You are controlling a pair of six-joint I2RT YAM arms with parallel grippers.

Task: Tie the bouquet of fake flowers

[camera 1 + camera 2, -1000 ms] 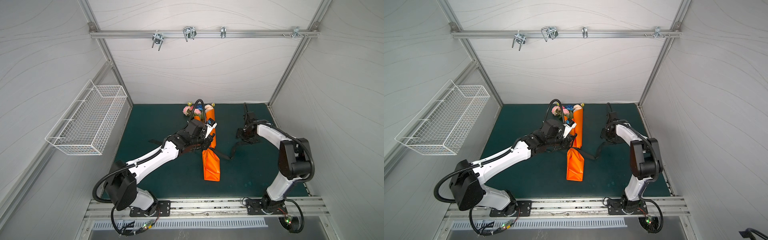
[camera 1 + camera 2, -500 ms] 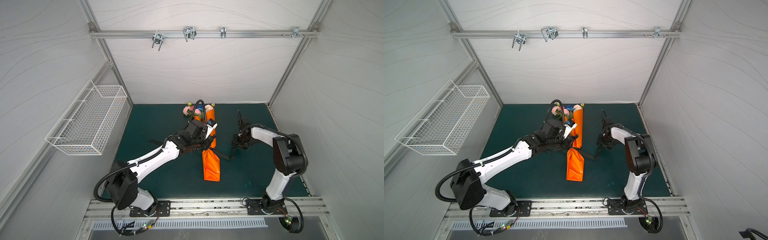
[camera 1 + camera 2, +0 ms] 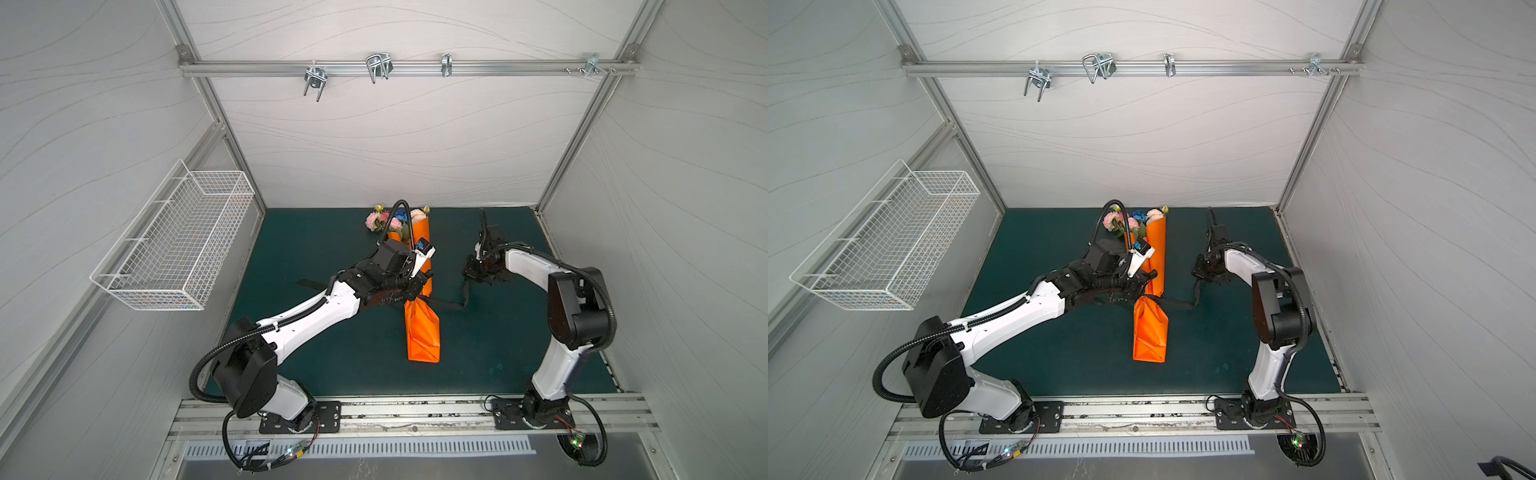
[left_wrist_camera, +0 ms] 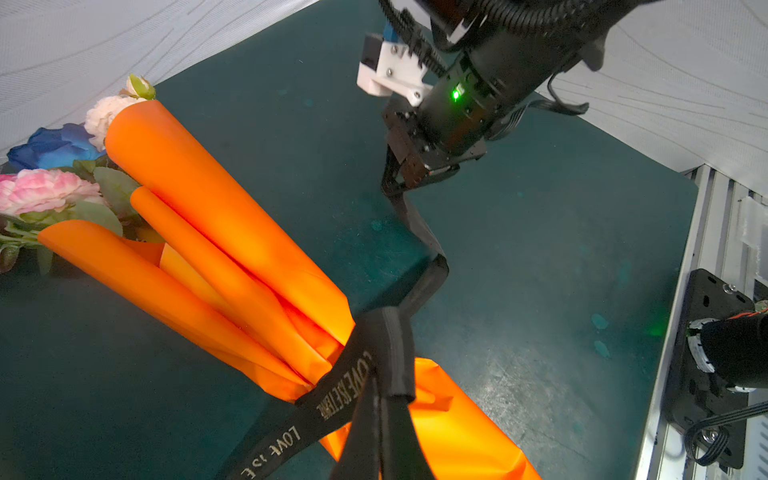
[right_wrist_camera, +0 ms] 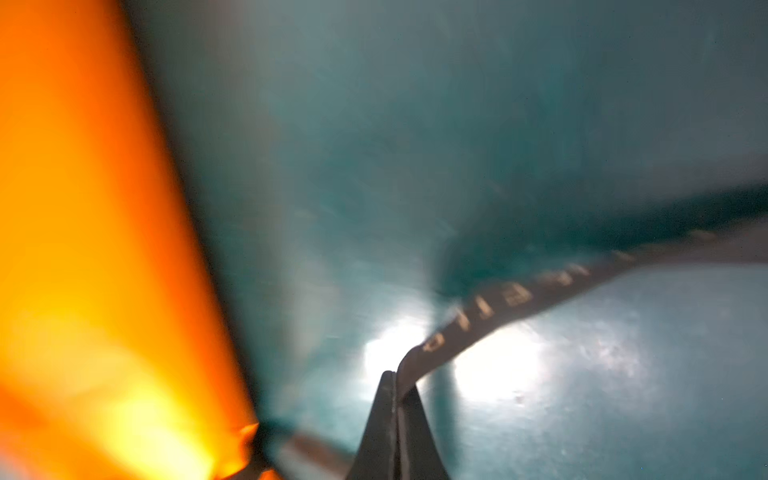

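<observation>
The bouquet of fake flowers [image 3: 384, 220] [image 3: 1121, 220] [image 4: 45, 191] lies on the green mat, blossoms toward the back wall, rolled in orange paper [image 3: 422, 328] [image 4: 232, 241]. A black printed ribbon [image 3: 446, 305] [image 3: 1177, 304] [image 4: 349, 386] [image 5: 519, 295] crosses the wrap's pinched waist. My left gripper [image 3: 420, 286] [image 4: 377, 380] is shut on the ribbon at that waist. The ribbon's other end runs right and rises to my right gripper [image 3: 471, 276] [image 3: 1200, 276] [image 4: 392, 189] [image 5: 392, 376], which is shut on it just above the mat. The stems are hidden inside the paper.
A white wire basket [image 3: 174, 245] hangs on the left wall. A metal rail with hooks [image 3: 378, 68] runs overhead at the back. The mat [image 3: 316, 249] ends at an aluminium rail [image 3: 415, 409] holding both arm bases. White walls close in on three sides.
My right gripper has swung left toward the wrap, come down and shut on the ribbon's free end. The left arm and the bouquet have stayed put.
</observation>
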